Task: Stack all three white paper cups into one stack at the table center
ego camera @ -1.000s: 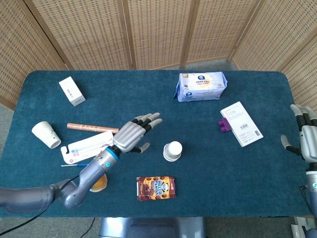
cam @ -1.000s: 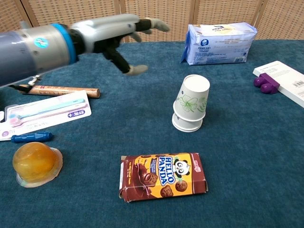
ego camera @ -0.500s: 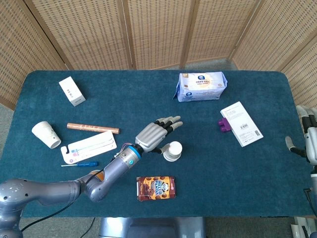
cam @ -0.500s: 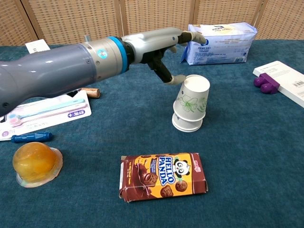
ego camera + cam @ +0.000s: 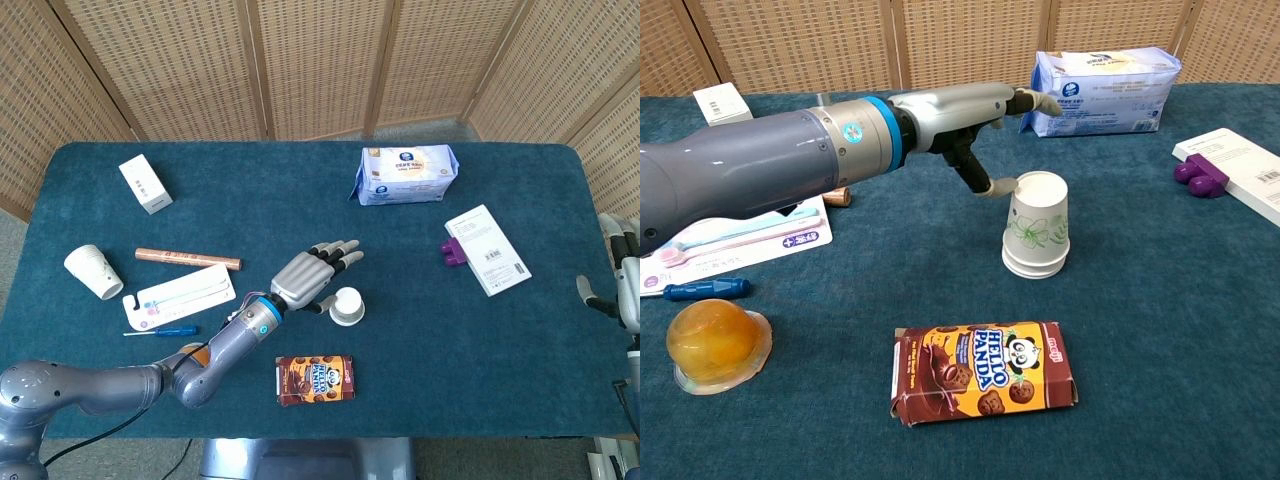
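Two white paper cups with a green flower print stand nested upside down as one stack (image 5: 347, 305) (image 5: 1037, 235) near the table center. A third white cup (image 5: 92, 271) lies on its side at the far left. My left hand (image 5: 312, 272) (image 5: 970, 108) reaches in from the left with its fingers stretched out above and behind the stack. Its thumb (image 5: 996, 184) is at the stack's upper left edge, touching or nearly so, and the hand holds nothing. My right hand (image 5: 622, 280) stays at the table's right edge with fingers apart, empty.
A Hello Panda box (image 5: 314, 379) (image 5: 985, 371) lies just in front of the stack. A toothbrush pack (image 5: 180, 297), brown stick (image 5: 187, 259), blue screwdriver (image 5: 165, 331) and jelly cup (image 5: 718, 345) sit under my left arm. Farther off are a tissue pack (image 5: 405, 172), white box (image 5: 145, 184) and booklet (image 5: 487, 249).
My left hand swept right from the toothbrush pack to the cup stack, and its thumb met the upper cup. That cup, tilted before, now sits straighter on the lower one.
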Motion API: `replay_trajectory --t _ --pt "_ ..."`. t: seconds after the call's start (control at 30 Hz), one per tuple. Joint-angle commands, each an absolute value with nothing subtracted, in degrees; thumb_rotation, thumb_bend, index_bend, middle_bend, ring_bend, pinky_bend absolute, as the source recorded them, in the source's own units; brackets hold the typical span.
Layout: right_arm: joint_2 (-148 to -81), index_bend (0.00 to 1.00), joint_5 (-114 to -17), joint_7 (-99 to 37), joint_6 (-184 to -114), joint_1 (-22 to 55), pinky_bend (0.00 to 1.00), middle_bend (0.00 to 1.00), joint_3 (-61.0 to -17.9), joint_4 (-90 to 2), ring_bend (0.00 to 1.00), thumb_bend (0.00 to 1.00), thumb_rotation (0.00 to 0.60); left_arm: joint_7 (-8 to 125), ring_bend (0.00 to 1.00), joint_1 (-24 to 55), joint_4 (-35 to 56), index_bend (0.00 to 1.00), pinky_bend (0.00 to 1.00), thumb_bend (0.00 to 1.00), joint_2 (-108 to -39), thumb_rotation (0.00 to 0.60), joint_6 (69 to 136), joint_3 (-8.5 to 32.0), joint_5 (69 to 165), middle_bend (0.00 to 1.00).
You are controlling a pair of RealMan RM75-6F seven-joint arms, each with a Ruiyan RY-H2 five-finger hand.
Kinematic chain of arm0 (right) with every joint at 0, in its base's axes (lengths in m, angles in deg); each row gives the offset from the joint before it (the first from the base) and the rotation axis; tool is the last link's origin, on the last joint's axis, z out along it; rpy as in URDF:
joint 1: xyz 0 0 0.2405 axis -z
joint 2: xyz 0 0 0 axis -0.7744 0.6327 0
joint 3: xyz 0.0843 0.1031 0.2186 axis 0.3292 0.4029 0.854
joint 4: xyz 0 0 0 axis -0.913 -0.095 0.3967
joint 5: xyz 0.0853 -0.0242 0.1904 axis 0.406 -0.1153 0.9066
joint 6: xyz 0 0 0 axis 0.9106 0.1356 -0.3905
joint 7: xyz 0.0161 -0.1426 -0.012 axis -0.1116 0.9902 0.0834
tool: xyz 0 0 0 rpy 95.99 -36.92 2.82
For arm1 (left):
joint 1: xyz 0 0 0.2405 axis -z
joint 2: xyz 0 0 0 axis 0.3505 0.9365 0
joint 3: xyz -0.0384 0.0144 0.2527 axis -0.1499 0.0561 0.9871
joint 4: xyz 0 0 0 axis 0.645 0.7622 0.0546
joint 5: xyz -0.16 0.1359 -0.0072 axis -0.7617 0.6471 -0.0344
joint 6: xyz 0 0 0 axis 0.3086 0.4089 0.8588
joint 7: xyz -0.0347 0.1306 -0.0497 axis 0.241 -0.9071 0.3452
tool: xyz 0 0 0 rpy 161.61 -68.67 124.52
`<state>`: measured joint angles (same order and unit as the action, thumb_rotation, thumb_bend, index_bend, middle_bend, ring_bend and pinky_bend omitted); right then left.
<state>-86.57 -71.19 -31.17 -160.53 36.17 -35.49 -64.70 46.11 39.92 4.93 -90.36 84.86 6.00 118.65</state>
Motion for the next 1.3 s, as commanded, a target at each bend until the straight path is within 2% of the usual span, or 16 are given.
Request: replay_trajectory --t 0.03,0.23,0.47,0.67,0.9,1.1,1.3 --pt "-86.7 0.00 -71.2 -30.9 -160.6 36.1 0.50 0.11 -35.5 -64.7 0.00 0.39 0.600 45.7 0.00 39.6 4.6 0.00 0.12 0.46 -90.1 0.600 84.8 6.4 118.1 0.00" --pt "-86.5 0.00 -71.3 -30.8 -160.7 36.0 0.50 0.11 -35.2 -64.9 0.00 0.39 0.600 47.4 0.00 37.7 1.4 0.00 0.12 0.46 -87.4 0.600 88.5 5.7 120.8 0.00" --pt "-87.3 0.00 -71.6 -30.6 -160.0 35.2 0.50 0.11 -35.2 -63.8 0.00 0.39 0.600 47.9 0.00 32.5 -8.0 0.00 0.12 0.46 -77.9 0.600 94.3 6.3 123.3 0.00" --pt "-89.1 0.00 -72.6 -29.5 -159.7 34.6 0.50 0.11 -35.9 -61.1 0.00 0.39 0.600 48.1 0.00 25.3 -15.4 0.00 0.11 0.46 -68.2 0.600 100.5 10.0 126.6 0.00" --pt "-91.3 0.00 -75.4 -27.5 -161.7 34.6 0.48 0.11 -36.9 -57.7 0.00 0.39 0.600 49.2 0.00 15.6 -21.9 0.00 0.10 0.46 -58.0 0.600 108.2 16.6 131.8 0.00" --pt "-92.8 0.00 -77.1 -24.3 -163.9 34.9 0.43 0.10 -37.6 -55.6 0.00 0.39 0.600 50.6 0.00 7.4 -24.7 0.00 0.09 0.46 -52.0 0.600 114.7 21.8 135.4 0.00" --pt "-93.6 0.00 -77.5 -23.5 -165.6 36.3 0.40 0.09 -38.4 -55.4 0.00 0.38 0.600 54.2 0.00 0.6 -24.4 0.00 0.09 0.46 -48.6 0.600 120.3 24.4 137.4 0.00"
